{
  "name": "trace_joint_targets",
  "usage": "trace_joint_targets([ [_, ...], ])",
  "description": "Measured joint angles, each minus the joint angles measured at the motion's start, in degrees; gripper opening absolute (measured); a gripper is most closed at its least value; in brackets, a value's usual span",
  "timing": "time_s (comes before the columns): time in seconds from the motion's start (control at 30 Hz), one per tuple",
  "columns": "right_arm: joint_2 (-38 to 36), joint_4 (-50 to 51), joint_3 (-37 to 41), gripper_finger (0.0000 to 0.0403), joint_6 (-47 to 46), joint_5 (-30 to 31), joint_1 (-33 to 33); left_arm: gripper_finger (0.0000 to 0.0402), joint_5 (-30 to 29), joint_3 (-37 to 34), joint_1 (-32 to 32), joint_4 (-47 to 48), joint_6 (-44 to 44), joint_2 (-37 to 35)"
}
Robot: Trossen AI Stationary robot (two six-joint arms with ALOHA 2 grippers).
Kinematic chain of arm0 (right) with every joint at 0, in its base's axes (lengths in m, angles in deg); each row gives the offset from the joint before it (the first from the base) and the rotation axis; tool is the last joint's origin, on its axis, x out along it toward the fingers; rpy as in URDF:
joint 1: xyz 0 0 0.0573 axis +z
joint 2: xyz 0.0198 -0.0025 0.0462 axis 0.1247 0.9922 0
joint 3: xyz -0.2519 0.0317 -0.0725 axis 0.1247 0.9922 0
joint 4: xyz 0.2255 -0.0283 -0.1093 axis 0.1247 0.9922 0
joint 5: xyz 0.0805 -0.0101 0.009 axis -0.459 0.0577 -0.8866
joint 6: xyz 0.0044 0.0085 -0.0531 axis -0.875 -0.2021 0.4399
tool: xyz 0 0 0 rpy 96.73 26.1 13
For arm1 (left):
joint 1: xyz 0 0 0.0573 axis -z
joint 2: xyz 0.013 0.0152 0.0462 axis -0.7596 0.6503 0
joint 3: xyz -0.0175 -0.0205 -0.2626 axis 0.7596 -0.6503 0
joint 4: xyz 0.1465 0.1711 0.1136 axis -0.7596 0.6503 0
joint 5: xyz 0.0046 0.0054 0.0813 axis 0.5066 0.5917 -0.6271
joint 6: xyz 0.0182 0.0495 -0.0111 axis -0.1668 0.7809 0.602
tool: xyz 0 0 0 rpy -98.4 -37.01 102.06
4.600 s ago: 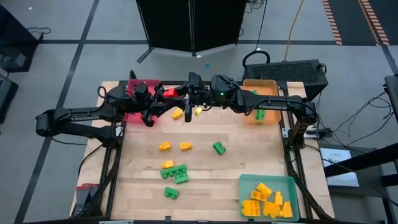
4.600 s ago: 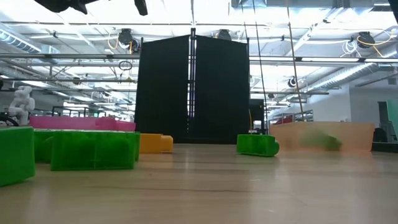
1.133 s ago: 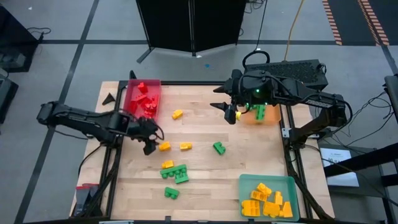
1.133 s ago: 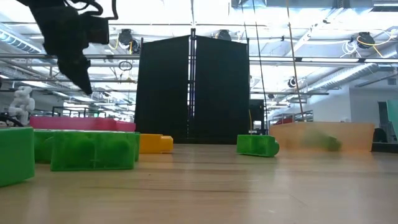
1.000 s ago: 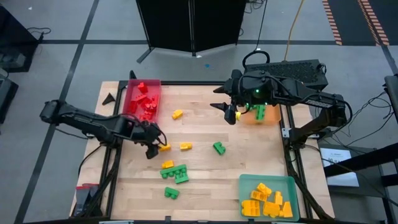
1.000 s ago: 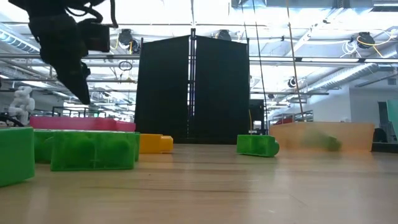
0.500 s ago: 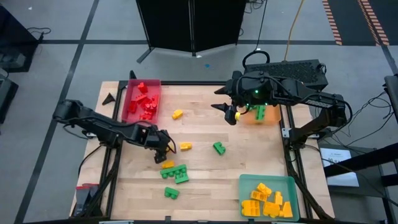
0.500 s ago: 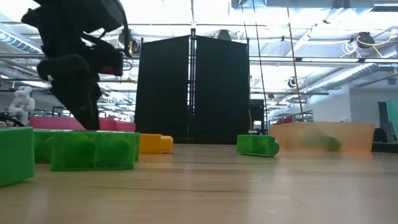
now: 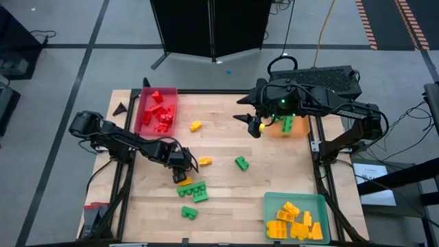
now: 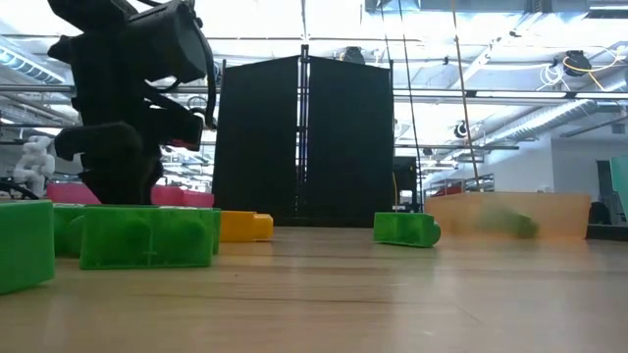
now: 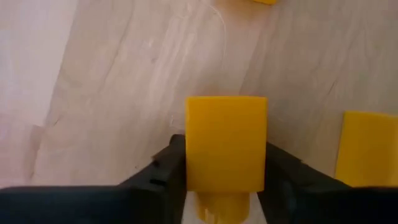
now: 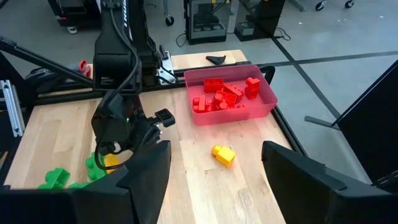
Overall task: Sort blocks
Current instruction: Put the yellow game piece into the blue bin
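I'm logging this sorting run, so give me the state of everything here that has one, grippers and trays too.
left gripper: closed around a yellow block on the table
right gripper: open, empty, raised beside the orange tray
red tray: holds red blocks
teal tray: holds yellow blocks

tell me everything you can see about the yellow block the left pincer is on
The yellow block is a small, smooth, glossy plastic brick with a flat squarish face showing. It sits between the fingers of the left pincer, which flank both its sides, on the wooden table, just above the green blocks in the overhead view.
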Motion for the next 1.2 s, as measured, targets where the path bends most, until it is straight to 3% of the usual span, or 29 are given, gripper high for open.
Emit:
trace_joint_targets([
  [0.07,0.0,0.28,0.0,0.0247,0.01,0.0,0.0,0.0132,-0.74,0.14,0.0,0.04,-1.0,-0.74],
  [0.37,-0.33,0.55,0.02,0.0247,2.95,0.0,0.0,0.0132,-4.73,3.78,-0.53,0.83,-2.54,-6.54],
  [0.67,-3.1,-6.49,0.02,0.0247,6.29,-2.38,-0.02,0.0132,-16.48,16.86,-3.42,-0.76,4.97,-14.51],
  [0.8,-4.04,-11.95,0.02,0.0247,7.23,-5.49,0.0,0.0132,-18.78,23.17,-4.3,-8.52,13.32,-17.19],
  [1.03,-2.69,-21.73,0.02,0.0247,6.34,-14.38,0.02,0.0132,-16.19,29.98,-4.22,-27.85,27.39,-18.96],
  [1.2,-0.71,-26.04,0.02,0.0247,5.41,-19.46,0.02,0.0132,-12.71,31.26,-4.11,-35.63,29.53,-18.68],
])
